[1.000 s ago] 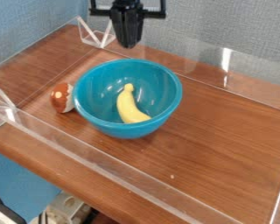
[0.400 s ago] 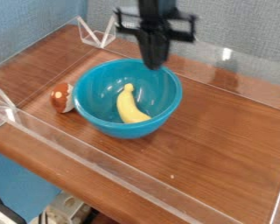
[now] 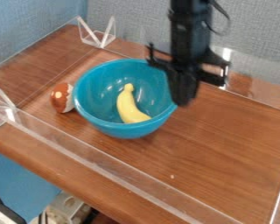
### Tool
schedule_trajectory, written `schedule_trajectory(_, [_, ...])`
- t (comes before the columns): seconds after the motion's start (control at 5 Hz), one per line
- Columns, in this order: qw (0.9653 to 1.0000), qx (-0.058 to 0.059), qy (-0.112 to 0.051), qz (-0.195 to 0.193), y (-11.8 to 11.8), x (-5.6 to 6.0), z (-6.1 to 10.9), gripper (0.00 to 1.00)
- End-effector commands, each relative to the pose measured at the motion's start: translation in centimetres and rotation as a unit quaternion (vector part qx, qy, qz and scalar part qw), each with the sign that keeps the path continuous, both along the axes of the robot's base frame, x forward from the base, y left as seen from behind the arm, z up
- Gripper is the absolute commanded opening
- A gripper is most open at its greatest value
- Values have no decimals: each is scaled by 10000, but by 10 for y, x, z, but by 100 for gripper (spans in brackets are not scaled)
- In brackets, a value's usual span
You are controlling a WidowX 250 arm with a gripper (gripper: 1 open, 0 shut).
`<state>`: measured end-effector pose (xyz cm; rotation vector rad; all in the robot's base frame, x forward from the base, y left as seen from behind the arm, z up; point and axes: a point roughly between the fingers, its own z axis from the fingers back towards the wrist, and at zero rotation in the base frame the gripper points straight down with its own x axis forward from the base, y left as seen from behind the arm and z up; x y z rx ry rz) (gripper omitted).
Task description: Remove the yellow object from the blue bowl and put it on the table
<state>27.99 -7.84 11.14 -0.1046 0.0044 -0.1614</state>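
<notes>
The yellow banana (image 3: pixel 130 106) lies curved inside the teal-blue bowl (image 3: pixel 98 86), which sits on the reddish-brown wood table (image 3: pixel 213 144). My black gripper (image 3: pixel 185 94) hangs straight down just past the bowl's right rim, apart from the banana. Its fingers are pressed together and shut, with nothing between them. The arm rises out of the top of the frame.
A round red-brown and cream object (image 3: pixel 63 97) rests on the table against the bowl's left side. Low clear acrylic walls (image 3: pixel 25 114) edge the tabletop, with a clear bracket (image 3: pixel 98 33) at the back left corner. Bare wood stretches right of the bowl.
The gripper has travelled from behind the bowl's back rim to the right and downward, ending beside the bowl's right rim. It stayed shut. Bowl and banana have not moved.
</notes>
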Motion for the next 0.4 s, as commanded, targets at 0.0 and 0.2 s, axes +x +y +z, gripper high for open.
schedule_trajectory(0.0, [9993,27,-156,-335,-15,0,-1,0])
schedule_trajectory(0.2, [9982,61,-123,-587,-18,-6,-10,0])
